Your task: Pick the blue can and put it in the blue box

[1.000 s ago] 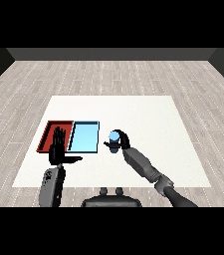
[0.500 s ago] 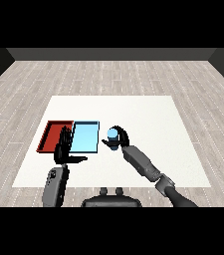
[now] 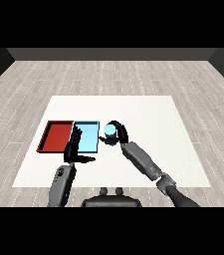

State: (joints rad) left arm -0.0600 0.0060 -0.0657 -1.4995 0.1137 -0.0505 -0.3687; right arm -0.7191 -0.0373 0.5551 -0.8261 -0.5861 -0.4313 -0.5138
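Observation:
The blue can (image 3: 109, 131) is held in my right hand (image 3: 118, 135), whose fingers curl round it just right of the light blue tray (image 3: 89, 142). It hangs a little above the table, close to the tray's right edge. My left hand (image 3: 74, 149) is open with straight fingers, reaching over the seam between the red tray (image 3: 56, 136) and the light blue tray and covering the blue tray's left part.
Both trays lie side by side at the left front of the white table (image 3: 148, 119). My left forearm (image 3: 62, 183) rises from the lower left, my right forearm (image 3: 143, 162) from the lower right.
My right hand has carried the blue can slightly left, nearer the blue tray. My left hand has drifted right, from over the red tray to the seam between the trays.

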